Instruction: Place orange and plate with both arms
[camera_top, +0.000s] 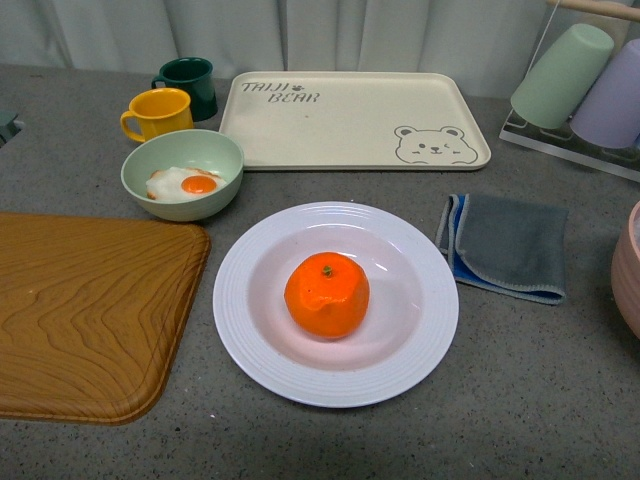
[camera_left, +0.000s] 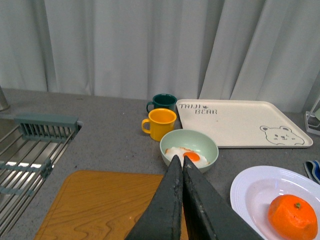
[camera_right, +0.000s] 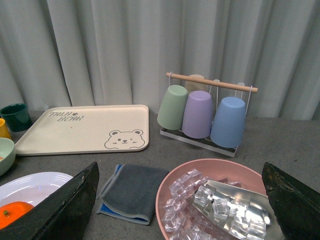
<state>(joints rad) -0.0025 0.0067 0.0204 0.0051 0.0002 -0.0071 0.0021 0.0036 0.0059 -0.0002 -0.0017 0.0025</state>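
orange (camera_top: 327, 294) sits mid plate (camera_top: 400, 375) | left pincer (camera_left: 179, 161) jaws pressed together | right pincer (camera_right: 180, 167) jaws wide apart

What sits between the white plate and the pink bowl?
A folded grey cloth lies between plate and pink bowl, shown in front and right wrist views.

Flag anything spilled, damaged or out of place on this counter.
Nothing is spilled or broken. The orange sits in the plate, its peel lumpy and flattened in patches. The grey cloth lies slightly askew, with a blue layer peeking out at its edge.
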